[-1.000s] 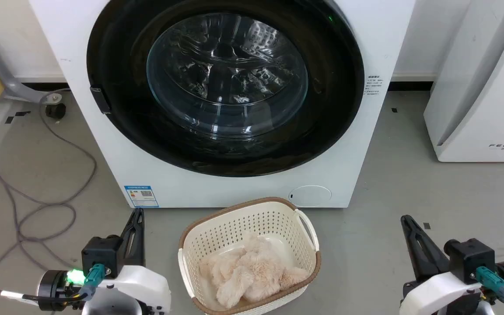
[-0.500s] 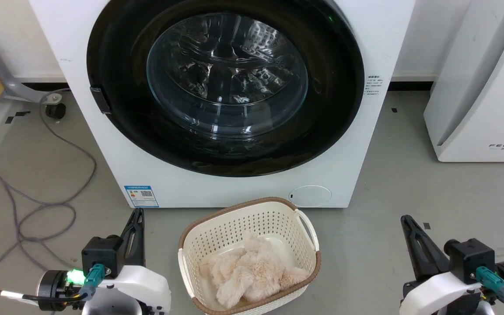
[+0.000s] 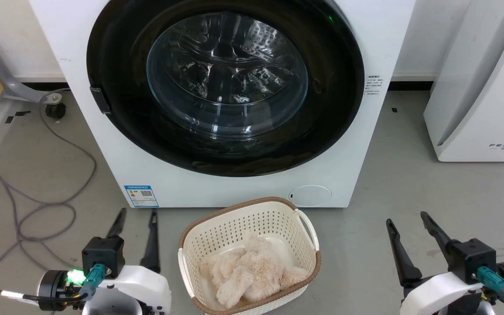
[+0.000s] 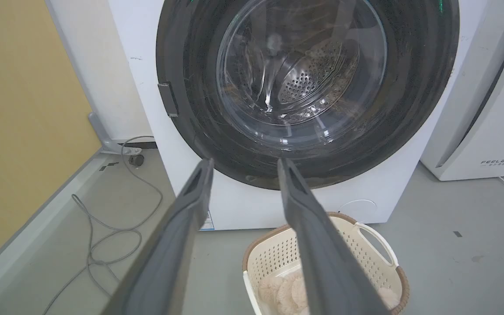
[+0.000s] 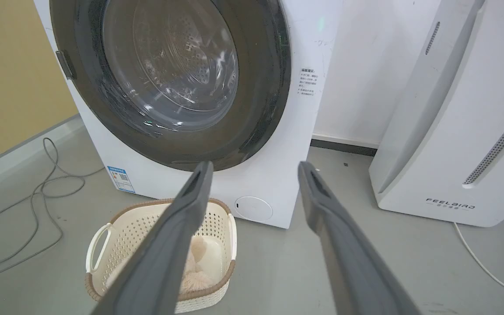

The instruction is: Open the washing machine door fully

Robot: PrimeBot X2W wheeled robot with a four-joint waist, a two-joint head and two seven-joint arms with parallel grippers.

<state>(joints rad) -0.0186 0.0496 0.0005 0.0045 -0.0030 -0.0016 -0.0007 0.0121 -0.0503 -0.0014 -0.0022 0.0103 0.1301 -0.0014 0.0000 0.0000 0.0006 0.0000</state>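
The white washing machine point(image 3: 116, 166) fills the upper head view. Its round glossy-black door point(image 3: 335, 109) lies flat against the front, shut, with a clear glass bowl point(image 3: 228, 74) at centre and a small black latch tab point(image 3: 99, 99) on its left edge. My left gripper point(image 3: 137, 215) hangs low at lower left, open, nothing between its fingers. At lower right my right gripper point(image 3: 407, 217) also stands open and holds nothing. Both are well short of the door. The wrist views show the door point(image 4: 190, 65) point(image 5: 260, 78) beyond parted fingers point(image 4: 190, 205) point(image 5: 322, 201).
A cream perforated basket point(image 3: 298, 245) with fluffy beige cloth stands on the floor in front of the machine, between my grippers. A grey cable point(image 3: 29, 205) loops over the floor at left. A white FEELBIRD appliance point(image 3: 484, 96) stands at right. A yellow wall point(image 4: 20, 122) lies left.
Both grippers have gone from shut to open, their fingers now spread apart. The arms, the door and the basket have stayed where they were.
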